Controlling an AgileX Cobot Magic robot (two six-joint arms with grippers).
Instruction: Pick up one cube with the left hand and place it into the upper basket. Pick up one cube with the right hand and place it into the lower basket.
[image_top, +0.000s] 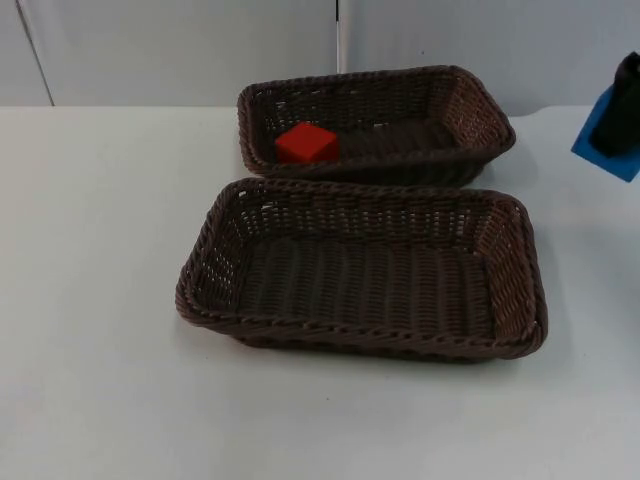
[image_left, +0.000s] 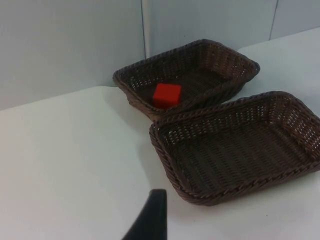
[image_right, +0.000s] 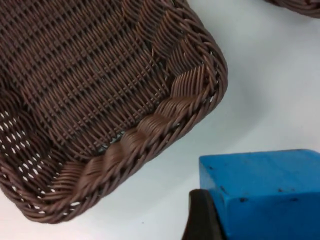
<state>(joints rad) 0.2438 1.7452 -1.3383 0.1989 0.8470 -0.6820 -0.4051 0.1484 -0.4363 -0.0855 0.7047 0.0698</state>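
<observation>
A red cube (image_top: 306, 143) lies in the left part of the upper basket (image_top: 480, 105), and it shows again as the red cube (image_left: 166, 95) in the left wrist view. The lower basket (image_top: 215, 250) holds nothing. At the table's right edge, level with the upper basket, my right gripper (image_top: 622, 120) is shut on a blue cube (image_top: 598, 140). The right wrist view has that blue cube (image_right: 265, 185) beside a black fingertip (image_right: 200, 220), close to a wicker basket corner (image_right: 165, 115). My left gripper (image_left: 150, 220) waits off to the left, over bare table.
The grey partition wall (image_top: 180, 50) rises right behind the upper basket. The two baskets stand almost touching in the middle. White table top (image_top: 100, 300) spreads to the left and in front of the lower basket.
</observation>
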